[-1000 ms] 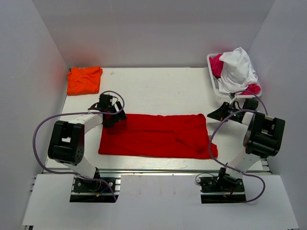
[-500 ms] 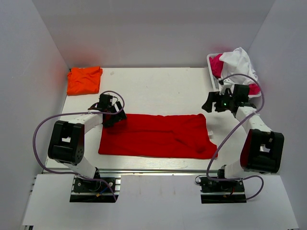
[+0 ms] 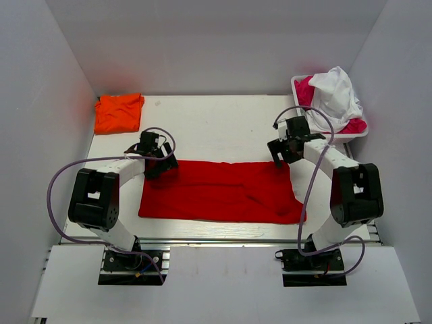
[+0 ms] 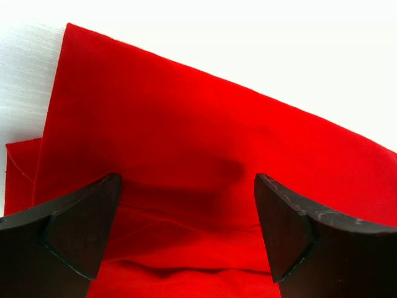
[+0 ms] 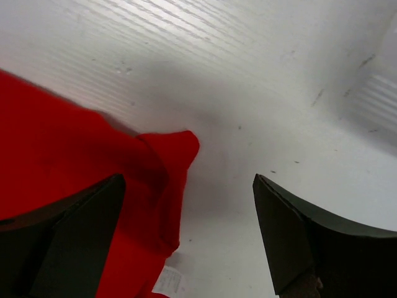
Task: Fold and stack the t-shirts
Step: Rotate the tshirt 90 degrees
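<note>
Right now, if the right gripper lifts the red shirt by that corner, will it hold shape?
Probably not. The red t-shirt lies flat with soft creases, so it would likely droop and unfold from the right gripper. It looks thin and light. Its folded corner may separate if one layer is pinched.

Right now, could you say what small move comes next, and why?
Probably lower the right gripper and close on the far right corner of the red t-shirt: it hangs open over that corner, with the left gripper open over the far left.
</note>
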